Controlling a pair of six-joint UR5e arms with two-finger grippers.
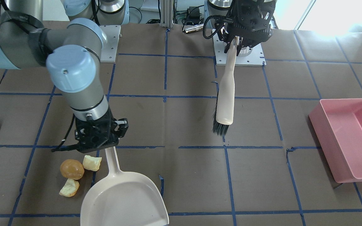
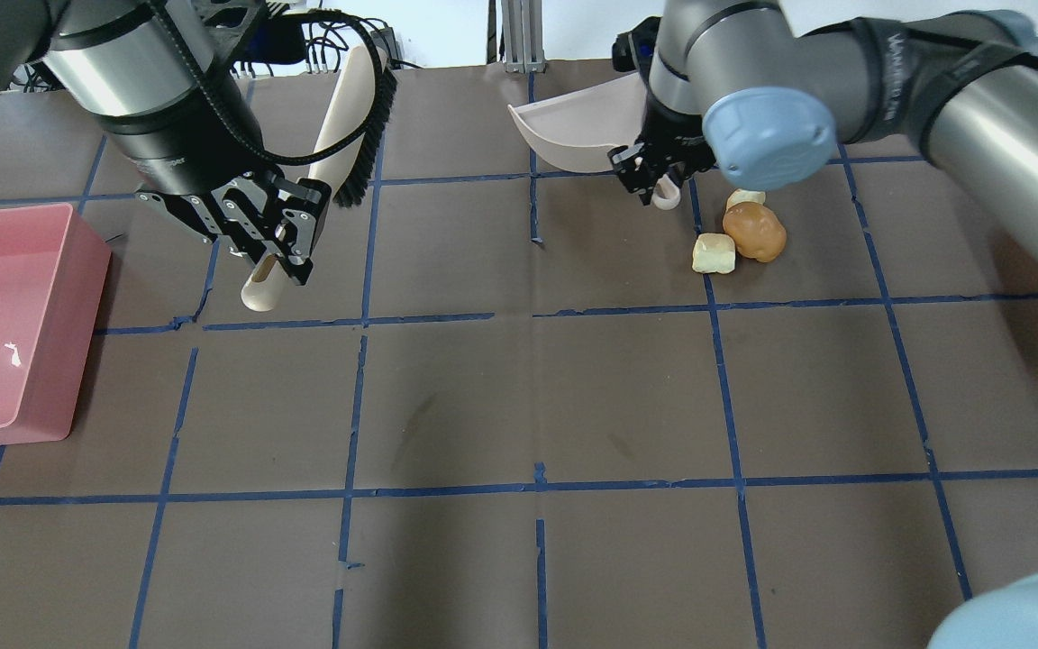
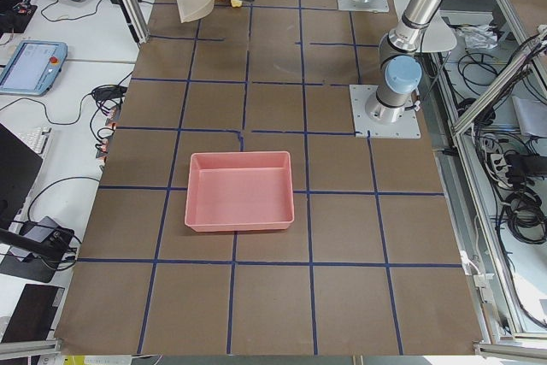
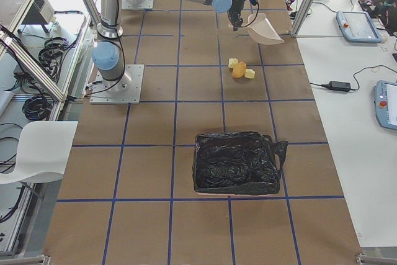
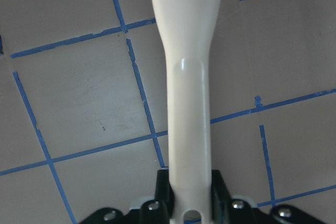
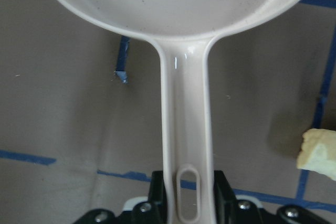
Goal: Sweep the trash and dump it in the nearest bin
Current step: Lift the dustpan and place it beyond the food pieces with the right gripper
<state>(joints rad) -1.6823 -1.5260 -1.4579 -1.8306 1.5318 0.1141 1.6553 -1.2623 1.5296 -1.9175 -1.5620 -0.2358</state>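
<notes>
Closest to the front camera is the cream plastic dustpan [image 1: 124,201], and its long handle fills my right wrist view. My right claw [image 1: 108,147] is closed tight on the end of that handle. The pan looks raised and tilted off the brown paper tabletop with its blue tape grid [image 1: 181,175], though I can't be sure how high.

The trash sits in a tight cluster just beside the handle, on the robot's right of it:
- a glossy orange-brown ball [image 1: 71,169]
- a pale yellow-green torn chunk [image 1: 92,163] on one side of it
- a second pale chunk [image 1: 69,187] on the other side

My left claw [image 1: 236,40] is clamped on the cream-handled hand brush with black bristles [image 1: 226,100]. It is well apart from the lumps, held above the tabletop.

I judge this the set-up for sweeping. The pan's mouth points away from the lumps, so I'd turn it to face them and press its lip flat down. I'd then bring the brush to their far side and use short, slow strokes, since the ball will likely roll.

The black-lined bin [image 4: 200,159] looks nearer than the pink plastic bin [image 1: 324,147].
</notes>
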